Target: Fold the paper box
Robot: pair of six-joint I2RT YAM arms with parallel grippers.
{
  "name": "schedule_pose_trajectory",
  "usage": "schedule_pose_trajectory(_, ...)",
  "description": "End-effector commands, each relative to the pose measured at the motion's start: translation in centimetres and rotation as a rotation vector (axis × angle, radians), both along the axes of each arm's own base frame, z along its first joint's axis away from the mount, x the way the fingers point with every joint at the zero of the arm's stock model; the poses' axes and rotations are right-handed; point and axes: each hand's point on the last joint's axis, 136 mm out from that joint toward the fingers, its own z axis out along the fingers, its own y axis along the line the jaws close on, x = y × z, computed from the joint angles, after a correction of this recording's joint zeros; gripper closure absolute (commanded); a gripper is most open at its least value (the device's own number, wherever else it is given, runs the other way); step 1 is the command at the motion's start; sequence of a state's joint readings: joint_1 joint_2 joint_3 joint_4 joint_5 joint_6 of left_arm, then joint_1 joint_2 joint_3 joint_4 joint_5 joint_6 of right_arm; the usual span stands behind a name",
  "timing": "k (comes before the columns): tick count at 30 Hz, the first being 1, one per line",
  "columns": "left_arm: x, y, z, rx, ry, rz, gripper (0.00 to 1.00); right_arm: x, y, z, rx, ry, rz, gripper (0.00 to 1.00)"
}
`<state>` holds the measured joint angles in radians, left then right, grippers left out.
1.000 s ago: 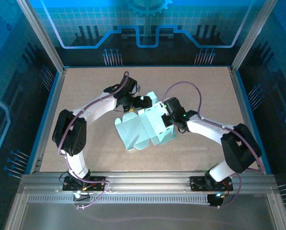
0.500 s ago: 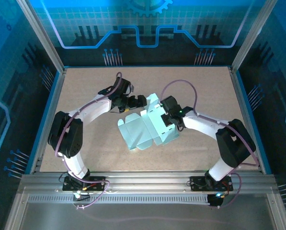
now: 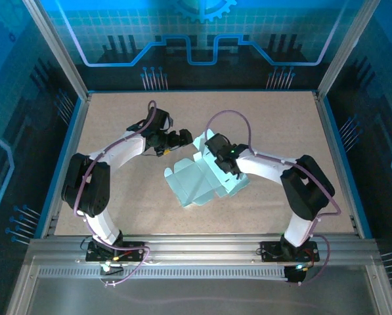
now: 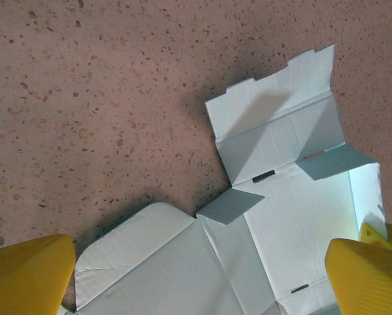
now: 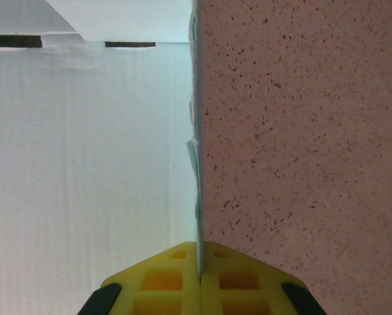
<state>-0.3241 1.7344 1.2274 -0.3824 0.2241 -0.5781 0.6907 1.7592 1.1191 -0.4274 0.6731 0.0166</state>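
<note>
- the paper box (image 3: 205,178) is a half-formed shell of pale mint card lying on the speckled worktop (image 3: 268,111). most of its panels are spread flat and a few stand raised.
- seen from the left wrist, the paper box (image 4: 281,197) has a shallow tray part with small flaps (image 4: 230,205) tipped up at two of its corners. thin slots are cut in its floor, and a tabbed panel reaches away flat over the worktop (image 4: 84,98).
- the left hand (image 3: 174,140) is released, its yellow fingers (image 4: 28,272) spread wide apart.
- the box lies ahead of and below the left hand, near its tips, on the side towards the right hand.
- in its own wrist view the left hand (image 4: 196,262) looks down on a rounded flat panel of the box between its parted fingers. whether either finger touches the card cannot be told.
- the right hand (image 3: 213,148) is clenched on a raised wall along the right side of the box.
- from the right wrist, the right hand (image 5: 199,259) has its yellow fingers (image 5: 156,279) pressed together with the thin card edge pinched between them. the edge runs straight ahead from the tips.
- left of that edge is the pale inner face of the box (image 5: 84,151), with two dark slots at its far end. right of it is bare worktop (image 5: 301,131).
- the flat part of the box lies below and ahead of the right hand.
</note>
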Motion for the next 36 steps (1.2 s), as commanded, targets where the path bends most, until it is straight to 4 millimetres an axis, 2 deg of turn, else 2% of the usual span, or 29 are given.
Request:
schedule_pose_trajectory(1,-0.1,-0.1,0.9,-0.037,-0.007,0.005,0.01,0.4,-0.2,0.6,-0.108,-0.033,0.015,1.00)
schedule_pose_trajectory(7,-0.2,-0.2,0.7,-0.047,0.006,0.007,0.01,0.4,0.1,0.2,-0.120,-0.024,0.021,1.00)
schedule_pose_trajectory(12,-1.0,-0.3,0.8,-0.071,0.019,0.007,0.01,0.0,0.2,-0.4,0.031,0.045,-0.019,1.00)
schedule_pose_trajectory(21,-5.7,-1.7,-0.8,-0.149,0.088,-0.009,0.01,-1.2,-0.2,-2.0,0.340,0.252,-0.141,0.98)
schedule_pose_trajectory(24,-7.2,-3.1,-1.5,-0.141,0.078,-0.059,0.01,-1.4,0.1,-2.3,0.393,0.282,-0.140,0.92)
schedule_pose_trajectory(27,-8.5,-3.9,-3.5,-0.113,0.112,-0.086,0.01,-1.4,0.4,-2.0,0.441,0.270,-0.130,0.82)
schedule_pose_trajectory(29,-9.1,-4.1,-5.0,-0.104,0.157,-0.083,0.01,-1.4,0.6,-1.5,0.499,0.255,-0.125,0.75)
schedule_pose_trajectory(31,-9.4,-4.1,-6.2,-0.100,0.185,-0.076,0.01,-1.4,0.6,-0.7,0.578,0.238,-0.124,0.60)
schedule_pose_trajectory(33,-9.6,-3.8,-6.8,-0.087,0.200,-0.067,0.01,-1.5,0.4,-0.2,0.637,0.229,-0.125,0.50)
schedule_pose_trajectory(36,-9.7,-3.5,-7.2,-0.069,0.210,-0.060,0.02,-1.7,-0.2,0.1,0.689,0.216,-0.128,0.44)
